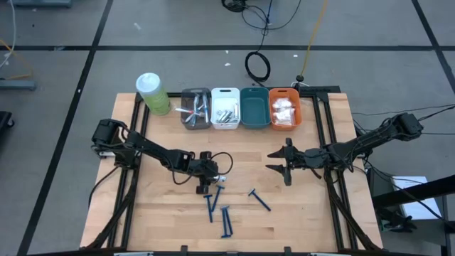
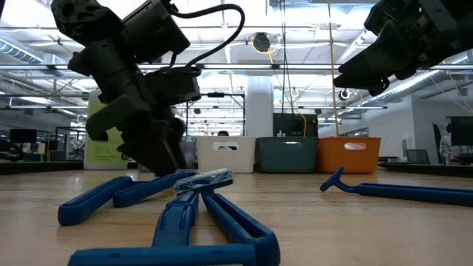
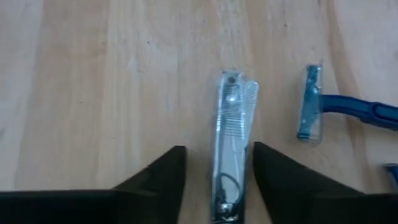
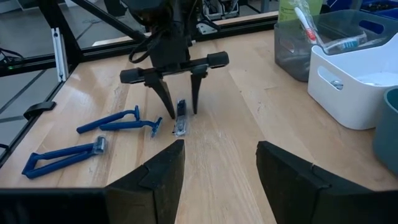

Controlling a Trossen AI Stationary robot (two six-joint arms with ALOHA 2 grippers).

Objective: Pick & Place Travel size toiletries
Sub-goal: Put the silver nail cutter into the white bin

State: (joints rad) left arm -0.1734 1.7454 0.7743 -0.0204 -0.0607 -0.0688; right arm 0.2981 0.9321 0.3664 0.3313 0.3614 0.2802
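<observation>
A silvery nail clipper in a clear wrapper point(image 3: 231, 130) lies flat on the wooden table. My left gripper point(image 3: 217, 152) points down over it, open, with one finger on each side of the clipper's near end; the right wrist view shows the left gripper point(image 4: 180, 102) astride the clipper point(image 4: 180, 118). Several dark blue razors point(image 1: 226, 219) lie on the table just nearer than it, and one more razor point(image 1: 259, 200) lies to their right. My right gripper point(image 1: 284, 162) hangs open above the table's right half, holding nothing.
Along the far edge stand a grey bin point(image 1: 195, 108), a white bin point(image 1: 225, 107), a teal bin point(image 1: 254, 107) and an orange bin point(image 1: 284, 108), with a pale-green cylinder point(image 1: 153, 94) to their left. Bare wood lies between the two grippers.
</observation>
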